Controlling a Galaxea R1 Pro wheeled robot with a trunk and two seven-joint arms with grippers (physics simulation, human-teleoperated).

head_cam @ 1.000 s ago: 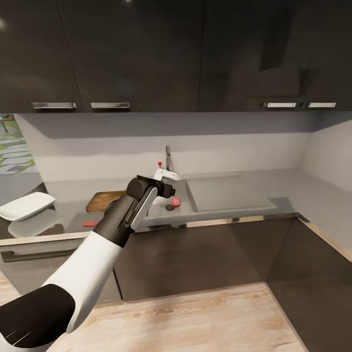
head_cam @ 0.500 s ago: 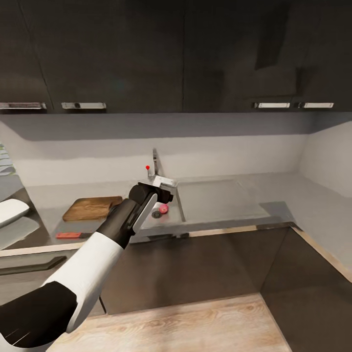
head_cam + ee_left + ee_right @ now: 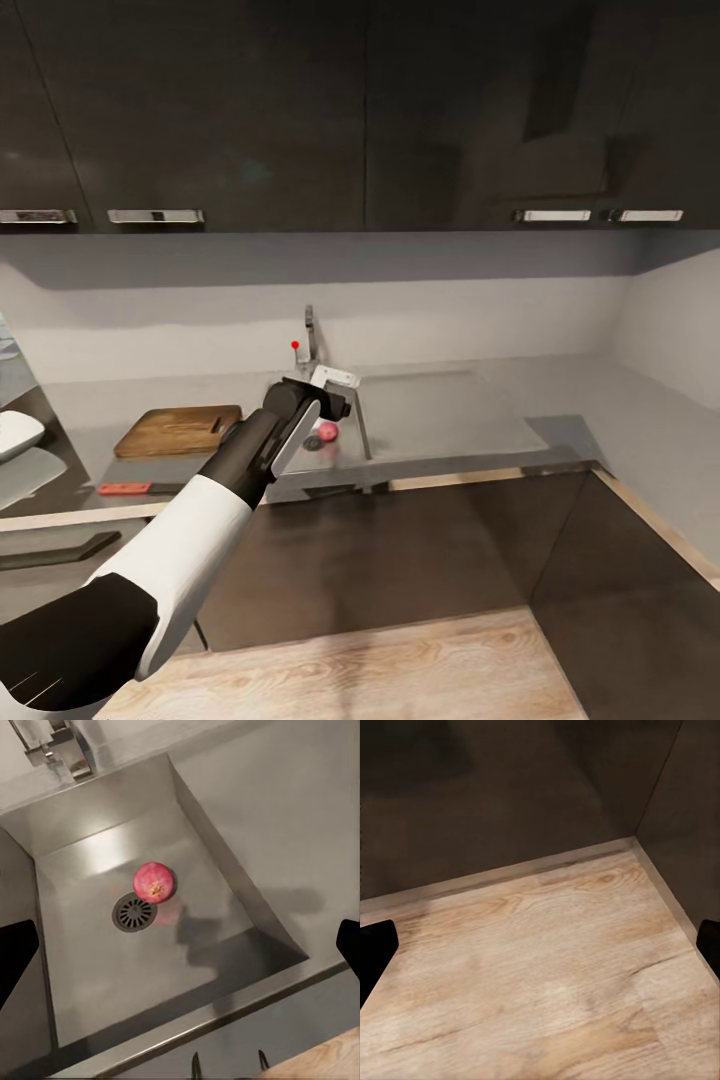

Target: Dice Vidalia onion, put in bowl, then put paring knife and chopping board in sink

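Observation:
The pinkish-red Vidalia onion [image 3: 154, 882] lies in the grey steel sink [image 3: 90, 832] beside the round dark drain [image 3: 135, 912]; it also shows in the head view [image 3: 328, 431]. My left gripper [image 3: 180, 952] hovers above the basin, open wide with nothing between its fingers, and is seen over the sink's rim [image 3: 340, 405]. The brown chopping board [image 3: 178, 430] lies on the countertop [image 3: 90, 405] left of the sink. The red-handled paring knife [image 3: 125, 488] rests near the counter's front edge. The white bowl [image 3: 15, 435] peeks in at the far left. My right gripper [image 3: 540, 952] is open above the wooden floor.
The chrome tap [image 3: 308, 340] with its red knob [image 3: 295, 345] stands behind the basin. A flat drainboard [image 3: 440, 410] stretches right of the sink. Dark wall cabinets [image 3: 300, 110] hang overhead. Dark base cabinets [image 3: 400, 550] form a corner at the right.
The whole head view has shifted, so the board, knife and bowl sit further left in the picture. My left gripper now stands more directly over the onion.

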